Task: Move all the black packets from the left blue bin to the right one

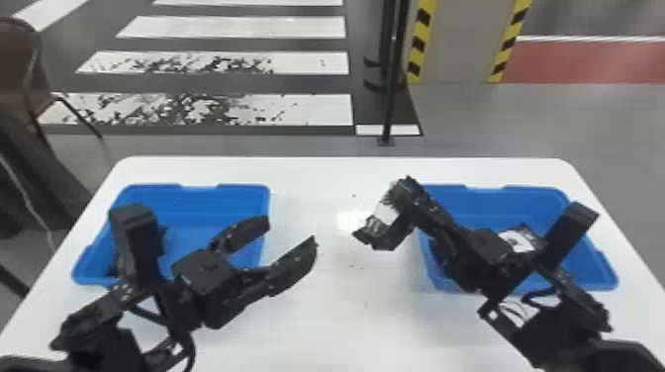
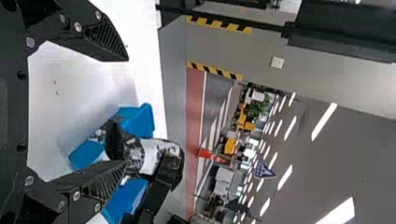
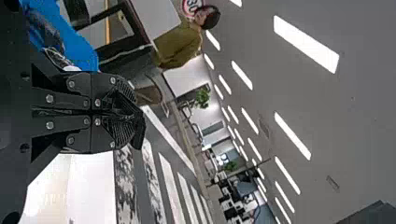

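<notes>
In the head view, my left gripper (image 1: 292, 240) is open between the bins, by the left blue bin (image 1: 198, 205). Facing it, my right gripper (image 1: 368, 237) is closed on a black packet with a white patch (image 1: 386, 213), left of the right blue bin (image 1: 534, 198). The left wrist view has my left gripper (image 2: 126, 111) with spread, bare fingers, and the held packet (image 2: 150, 156) farther off. In the right wrist view, my right gripper (image 3: 133, 114) has its fingers together, dark material at the tips. A black-and-white packet (image 1: 517, 240) lies in the right bin; dark shapes behind my left arm are unclear.
Both bins stand on a white table (image 1: 326, 306). Beyond its far edge rises a thin black pole (image 1: 391, 99), with a striped pillar (image 1: 457, 44) behind. A dark chair (image 1: 24, 64) is at the far left, off the table.
</notes>
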Controlling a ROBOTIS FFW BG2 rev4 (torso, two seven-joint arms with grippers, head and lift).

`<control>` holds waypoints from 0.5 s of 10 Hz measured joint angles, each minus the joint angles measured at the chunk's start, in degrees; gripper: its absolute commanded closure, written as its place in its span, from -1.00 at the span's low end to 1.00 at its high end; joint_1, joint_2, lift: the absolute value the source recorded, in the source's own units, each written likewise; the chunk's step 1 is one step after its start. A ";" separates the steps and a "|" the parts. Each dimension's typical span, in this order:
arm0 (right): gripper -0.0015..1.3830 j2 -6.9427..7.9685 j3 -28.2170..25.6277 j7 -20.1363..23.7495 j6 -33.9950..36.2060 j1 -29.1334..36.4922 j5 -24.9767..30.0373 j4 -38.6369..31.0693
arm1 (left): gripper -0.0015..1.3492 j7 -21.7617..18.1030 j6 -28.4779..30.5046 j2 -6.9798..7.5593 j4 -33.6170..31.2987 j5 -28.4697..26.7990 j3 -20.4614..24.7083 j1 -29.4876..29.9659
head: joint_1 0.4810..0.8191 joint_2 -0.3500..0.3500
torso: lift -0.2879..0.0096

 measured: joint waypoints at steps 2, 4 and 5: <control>0.86 -0.57 -5.42 -0.94 -0.38 -3.46 4.84 6.29 | -0.80 0.00 0.28 -1.44 -2.76 -1.20 7.27 3.86 | 0.27 0.01 | -0.01; 0.74 -1.94 -7.76 -3.16 -1.89 -8.11 8.20 15.22 | -0.80 0.00 0.43 -2.25 -4.43 -1.89 12.58 6.48 | 0.27 -0.02 | -0.01; -0.06 -2.71 -7.92 -3.92 -2.69 -10.70 9.58 20.13 | -0.80 0.00 0.38 -2.44 -4.88 -2.22 13.99 7.23 | 0.27 -0.04 | -0.01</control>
